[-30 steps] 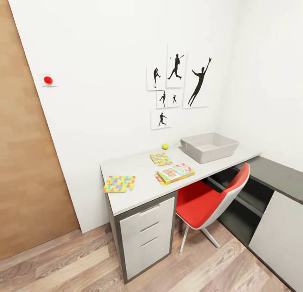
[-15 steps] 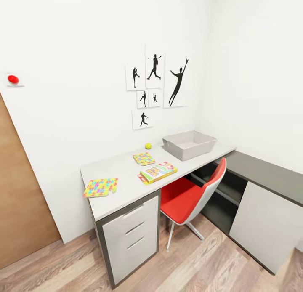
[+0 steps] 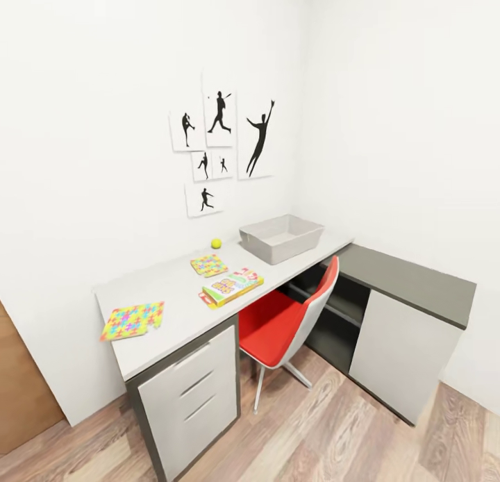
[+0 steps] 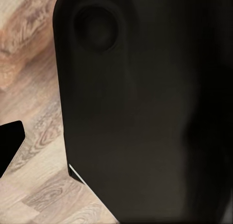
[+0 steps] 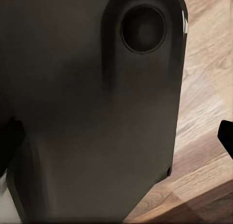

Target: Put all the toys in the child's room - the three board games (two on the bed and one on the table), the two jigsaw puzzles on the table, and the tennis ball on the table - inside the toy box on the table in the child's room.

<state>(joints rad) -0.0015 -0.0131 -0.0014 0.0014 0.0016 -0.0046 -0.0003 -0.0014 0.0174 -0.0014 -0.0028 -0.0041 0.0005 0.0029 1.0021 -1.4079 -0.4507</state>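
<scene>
In the corner of the child's room, head view: table point(image 3: 173, 287) with pale grey top runs along the white wall, white three-drawer unit point(image 3: 191, 399) under its near end. Toy box point(image 3: 281, 237) sits at the far end of the tabletop, open side up. Tennis ball point(image 3: 216, 243) near the wall, just beside the box but apart from it. One jigsaw puzzle point(image 3: 208, 264) lies flat in front of the ball; the second jigsaw puzzle point(image 3: 132, 320) lies well apart, at the near end, its corner at the table edge. Board game point(image 3: 232, 287), yellow-orange with red edges, flat near the front edge, close to the first puzzle. Red chair point(image 3: 288, 322) tucked partly under the table. Dark-topped side cabinet point(image 3: 410, 287) meets the table at the corner. Black sports silhouettes point(image 3: 221, 145) on the wall above. Wood-plank floor point(image 3: 326, 433).

My wrist views: dark body panel close up, floor planks beyond. My jaws, left and right: cannot tell how they stand or whether they hold anything.
</scene>
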